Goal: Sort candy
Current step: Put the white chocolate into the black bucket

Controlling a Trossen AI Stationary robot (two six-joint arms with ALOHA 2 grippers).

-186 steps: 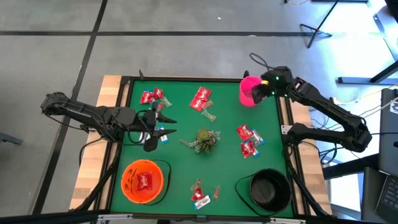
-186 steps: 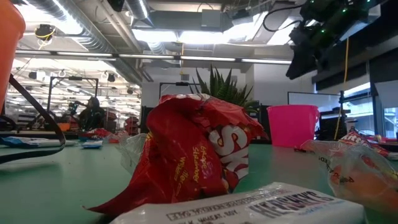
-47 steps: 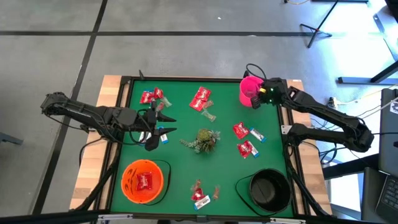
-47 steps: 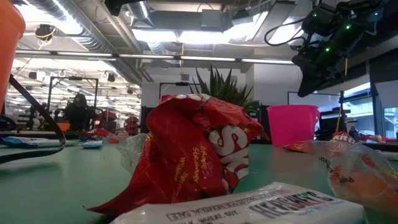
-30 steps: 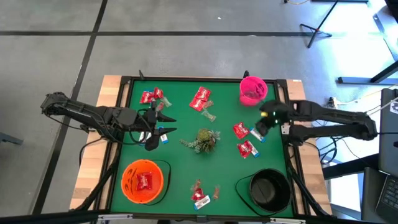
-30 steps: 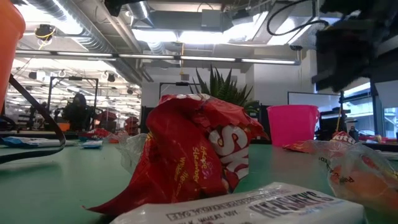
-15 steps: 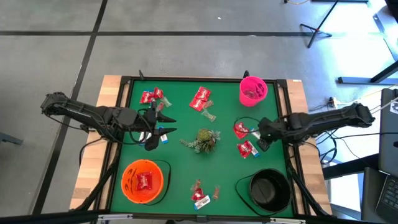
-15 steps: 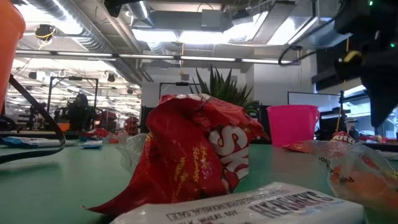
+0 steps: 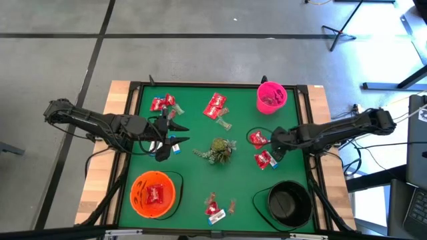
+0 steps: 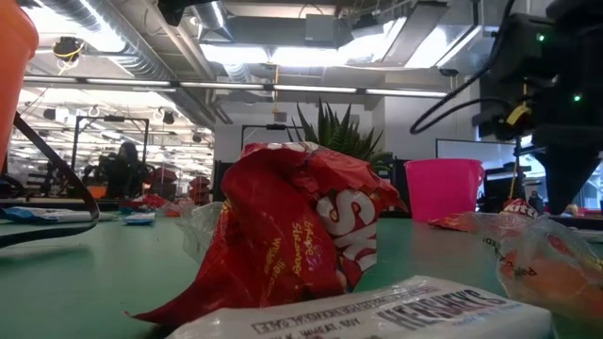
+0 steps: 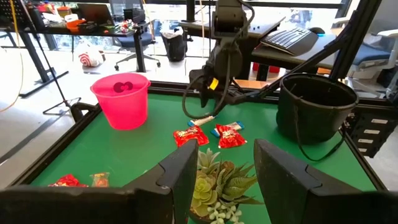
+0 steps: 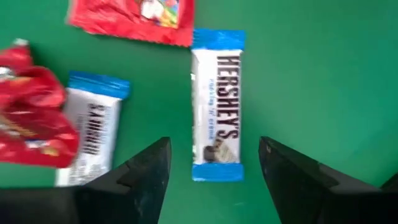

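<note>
Candy lies scattered on the green table (image 9: 200, 180). My right gripper (image 9: 272, 145) hangs open, fingers pointing down, over the group at the right. A white-and-blue bar (image 12: 216, 106) lies flat between and ahead of its fingers (image 12: 149, 180), untouched. A second white-and-blue bar (image 12: 93, 137) and red packets (image 12: 28, 118) lie beside it. My left gripper (image 9: 179, 133) waits open at the table's left side, facing the green sprig (image 11: 217, 183). More red packets lie at the far left (image 9: 163, 103), at the far middle (image 9: 215, 107) and at the near middle (image 9: 215, 210).
A pink bowl (image 9: 271, 97) stands at the far right, a black bowl (image 9: 289, 203) at the near right and an orange bowl (image 9: 153, 193) with a red packet at the near left. A raised rim frames the table. A small white-and-blue piece (image 9: 175, 148) lies by the left gripper.
My right gripper has come away from the pink bowl toward the table's near edge. It has gone down over the candy at the right. The red packets there have shifted a little to the left.
</note>
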